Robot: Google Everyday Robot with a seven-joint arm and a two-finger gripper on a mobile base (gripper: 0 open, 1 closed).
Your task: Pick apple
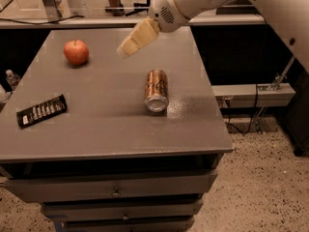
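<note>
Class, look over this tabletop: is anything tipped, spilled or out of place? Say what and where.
The copper can lies on its side near the middle of the table. The apple sits at far left; the gripper hovers above, between them.

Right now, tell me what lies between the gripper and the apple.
Nothing: the camera view shows only bare tabletop between the hovering gripper and the apple. The can lies off that line.
</note>
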